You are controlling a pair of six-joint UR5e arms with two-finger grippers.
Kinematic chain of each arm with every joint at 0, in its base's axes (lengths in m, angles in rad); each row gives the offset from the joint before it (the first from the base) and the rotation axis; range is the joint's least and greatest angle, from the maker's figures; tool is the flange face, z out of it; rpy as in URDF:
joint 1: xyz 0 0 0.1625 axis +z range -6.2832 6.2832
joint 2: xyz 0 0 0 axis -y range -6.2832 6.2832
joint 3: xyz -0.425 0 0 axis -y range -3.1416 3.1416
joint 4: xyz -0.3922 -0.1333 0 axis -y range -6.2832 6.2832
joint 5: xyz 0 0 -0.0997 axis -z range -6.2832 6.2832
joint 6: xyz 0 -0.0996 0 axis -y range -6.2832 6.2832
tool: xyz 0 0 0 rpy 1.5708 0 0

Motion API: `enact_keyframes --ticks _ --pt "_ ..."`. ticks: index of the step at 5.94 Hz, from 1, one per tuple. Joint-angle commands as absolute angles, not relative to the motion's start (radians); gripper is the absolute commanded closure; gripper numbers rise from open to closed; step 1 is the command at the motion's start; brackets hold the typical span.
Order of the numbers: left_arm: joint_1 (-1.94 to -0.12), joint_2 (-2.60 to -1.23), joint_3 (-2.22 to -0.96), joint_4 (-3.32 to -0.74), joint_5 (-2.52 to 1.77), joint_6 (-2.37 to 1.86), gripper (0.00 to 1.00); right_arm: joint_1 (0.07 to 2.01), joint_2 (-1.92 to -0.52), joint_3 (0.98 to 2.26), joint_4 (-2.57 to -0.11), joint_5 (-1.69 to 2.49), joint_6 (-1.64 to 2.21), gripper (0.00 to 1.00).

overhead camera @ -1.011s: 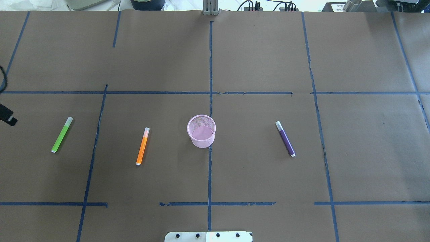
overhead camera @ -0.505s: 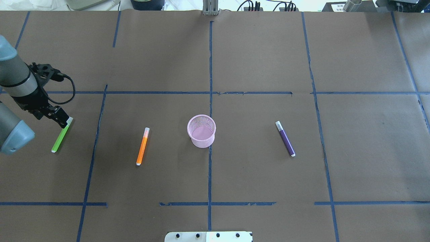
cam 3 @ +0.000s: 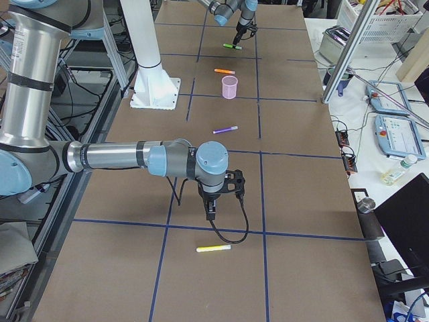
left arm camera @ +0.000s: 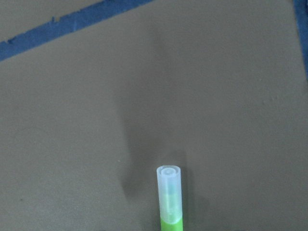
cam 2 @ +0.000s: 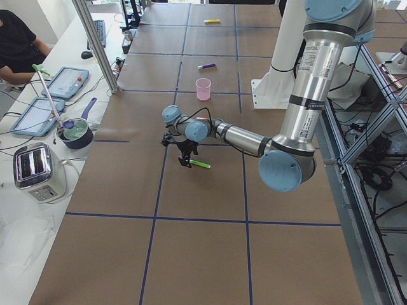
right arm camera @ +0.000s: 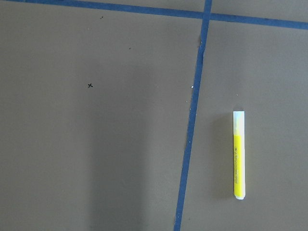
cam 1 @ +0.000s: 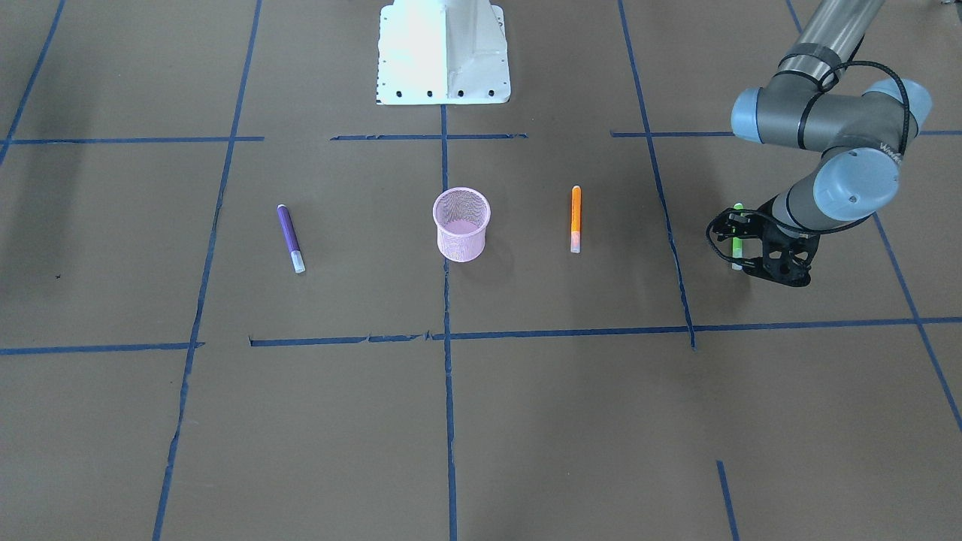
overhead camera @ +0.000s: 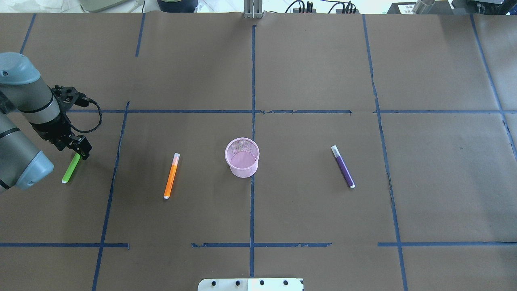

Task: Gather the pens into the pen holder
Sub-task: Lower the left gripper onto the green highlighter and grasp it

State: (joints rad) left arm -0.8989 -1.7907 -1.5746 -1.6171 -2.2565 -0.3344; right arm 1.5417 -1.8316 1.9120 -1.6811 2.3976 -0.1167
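In the front-facing view you see the left gripper (cam 1: 751, 264) low over the table (cam 1: 526, 421), right at the pale cap end of the green pen (cam 1: 738, 229). The pen holder (cam 1: 461, 224) stands upright mid-table. The orange pen (cam 1: 576, 219) lies near it on the left arm's side and the purple pen (cam 1: 290, 238) on the other side, neither touching it.

From overhead, the left gripper covers the green pen's cap and the green barrel sticks out toward the robot. The orange pen lies between this pen and the holder. You cannot tell how far the jaws are open, or whether they grip the pen.

In the exterior left view the near arm points its gripper down at the green pen, which lies on the table. A yellow pen (cam 2: 212, 21) lies at the far end.

In the exterior right view the right gripper (cam 3: 210, 213) hangs near the yellow pen, apart from it. Its opening cannot be judged.

The left wrist view shows only the green pen's cap at bottom centre.

The right wrist view shows the yellow pen beside a blue tape line (right arm camera: 190, 144).
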Motion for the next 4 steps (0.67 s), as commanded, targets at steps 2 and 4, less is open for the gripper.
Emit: enact_keyframes --ticks 2,4 --pt "-0.893 -1.790 -1.566 -1.620 -2.256 -0.337 0.41 1.542 -1.832 1.911 -1.681 2.398 -0.117 0.00" --pt "-0.887 -1.793 -1.559 -1.620 -2.255 -0.328 0.56 1.542 -1.832 1.911 -1.681 2.398 -0.114 0.00"
